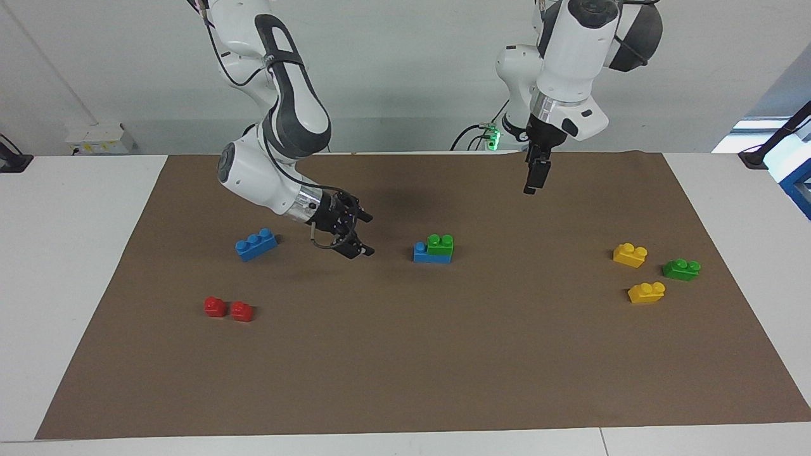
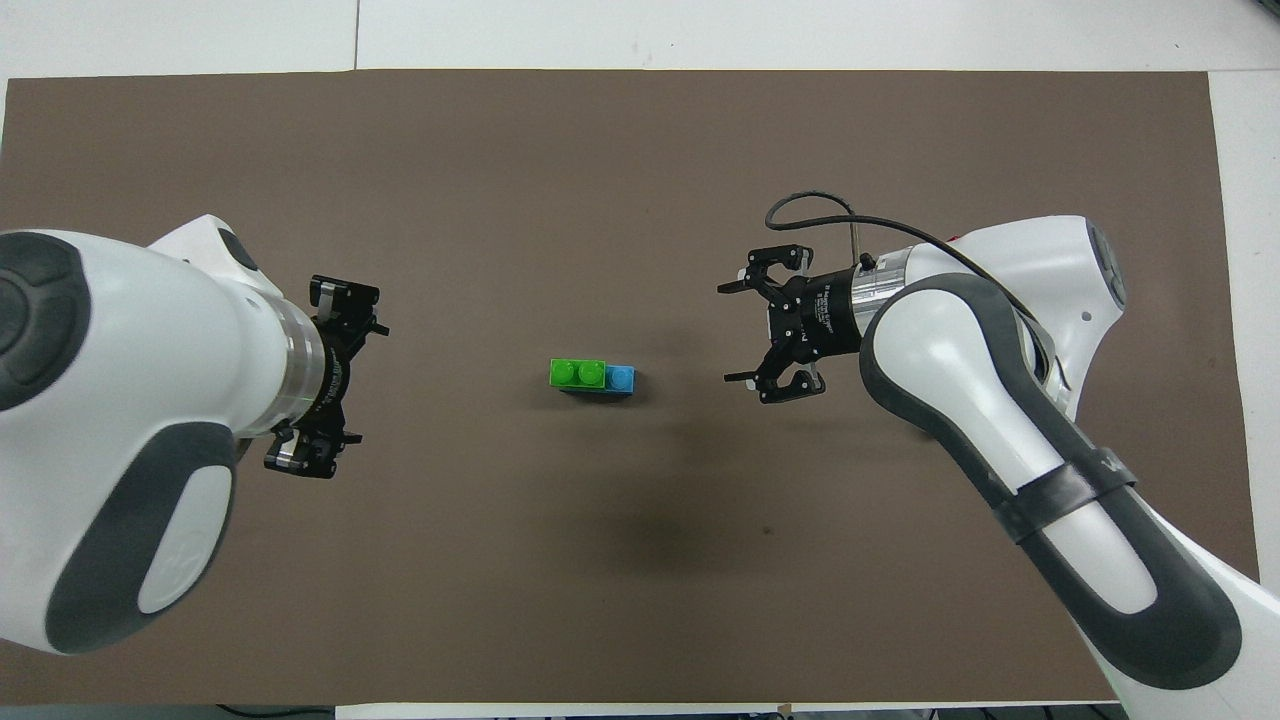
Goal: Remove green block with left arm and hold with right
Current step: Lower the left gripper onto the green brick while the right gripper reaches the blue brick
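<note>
The small bright green plastic two-stud brick (image 1: 440, 245) sits pressed onto a blue plastic brick (image 1: 423, 254) near the middle of the brown mat (image 1: 405, 380). The right gripper (image 1: 362, 234) hangs low over the mat beside this pair, toward the right arm's end of the table, jaws spread wide and empty, aimed sideways at the blue brick without touching it. The left gripper (image 1: 532, 180) hangs raised above the mat, fingers apart, holding nothing, well clear of the green brick.
</note>
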### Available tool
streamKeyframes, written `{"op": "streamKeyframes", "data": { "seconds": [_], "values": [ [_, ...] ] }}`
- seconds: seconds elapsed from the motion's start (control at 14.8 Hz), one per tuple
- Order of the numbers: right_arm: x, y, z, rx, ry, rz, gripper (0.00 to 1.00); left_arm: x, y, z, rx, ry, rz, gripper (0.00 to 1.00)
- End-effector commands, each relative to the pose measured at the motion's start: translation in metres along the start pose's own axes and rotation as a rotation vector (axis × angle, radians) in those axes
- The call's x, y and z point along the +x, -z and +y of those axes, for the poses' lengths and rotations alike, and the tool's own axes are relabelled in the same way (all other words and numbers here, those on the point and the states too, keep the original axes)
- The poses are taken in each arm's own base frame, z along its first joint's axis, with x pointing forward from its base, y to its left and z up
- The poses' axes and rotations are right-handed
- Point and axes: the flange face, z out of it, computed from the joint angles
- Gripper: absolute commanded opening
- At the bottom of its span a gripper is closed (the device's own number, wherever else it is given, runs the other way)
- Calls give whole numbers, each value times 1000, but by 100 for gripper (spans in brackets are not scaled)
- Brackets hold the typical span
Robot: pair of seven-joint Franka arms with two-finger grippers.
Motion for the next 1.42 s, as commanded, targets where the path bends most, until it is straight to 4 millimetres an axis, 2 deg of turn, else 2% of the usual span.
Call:
{"op": "streamKeyframes", "data": {
  "seconds": [0.0, 0.14, 0.27, 0.41, 0.61, 0.74, 0.88, 1.01, 1.15, 1.22, 1.35],
  "values": [
    [13, -14, -5, 7, -23, -29, 100, -31, -15, -20, -10, 24, -16, 100],
    [19, -26, -5, -5, -26, -38, 100, -42, -24, -20, -31, 98, -23, 100],
    [16, -48, -3, -7, -20, -59, 100, -55, -35, -18, -52, 138, -33, 100],
    [8, -70, 2, 2, -19, -59, 100, -68, -58, -8, -45, 186, -38, 100],
    [9, -80, 3, 15, -30, -54, 100, -76, -90, 12, -52, 249, -50, 100],
    [11, -82, 2, 22, -33, -47, 100, -77, -103, 19, -52, 287, -53, 100],
    [4, -93, 7, 16, -26, -50, 100, -82, -118, 26, -59, 322, -61, 100],
    [1, -96, 7, 33, -34, -58, 100, -84, -126, 28, -56, 330, -62, 100],
    [-4, -102, 10, 36, -40, -69, 100, -103, -145, 27, -31, 347, -57, 100],
    [-4, -101, 7, 52, -41, -64, 100, -105, -146, 27, -36, 352, -60, 100],
    [-5, -113, 9, 41, -35, -56, 100, -110, -149, 26, -33, 366, -60, 100]
  ]
}}
